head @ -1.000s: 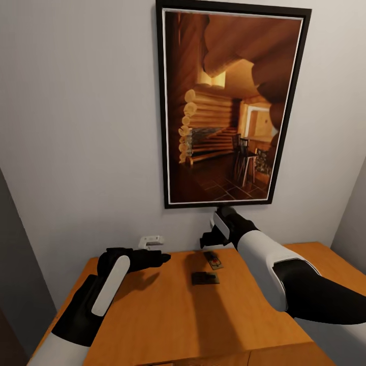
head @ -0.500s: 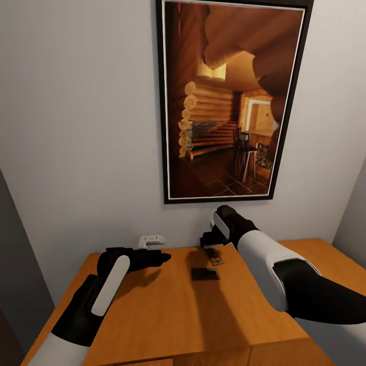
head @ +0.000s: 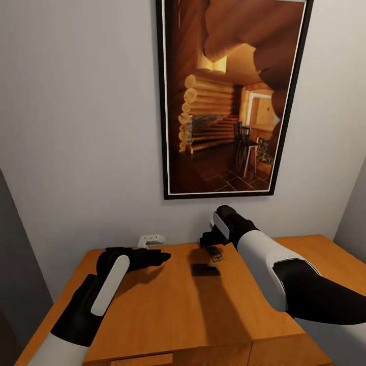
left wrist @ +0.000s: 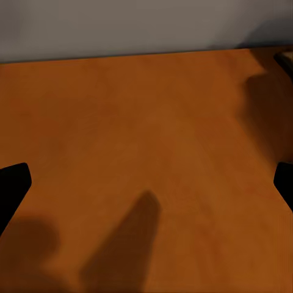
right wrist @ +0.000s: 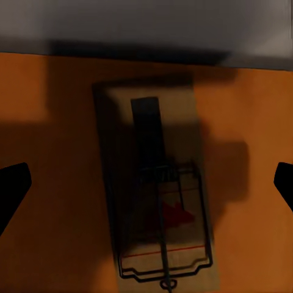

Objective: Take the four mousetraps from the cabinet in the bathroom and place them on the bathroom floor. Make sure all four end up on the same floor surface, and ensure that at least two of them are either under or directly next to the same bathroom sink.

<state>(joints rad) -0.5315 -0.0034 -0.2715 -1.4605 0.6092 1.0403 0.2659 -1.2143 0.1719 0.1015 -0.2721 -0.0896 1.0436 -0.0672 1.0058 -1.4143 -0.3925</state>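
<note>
I am hovering my wide-open right gripper (head: 209, 239) over a mousetrap (right wrist: 155, 192) on the cabinet (head: 152, 305), needing to descend and pinch.

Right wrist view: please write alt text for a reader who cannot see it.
A mousetrap, a tan wooden board with dark wire and a red mark, lies flat on the orange-brown cabinet top near the grey wall. The right gripper's dark fingertips sit wide apart on either side, open above the trap.
</note>
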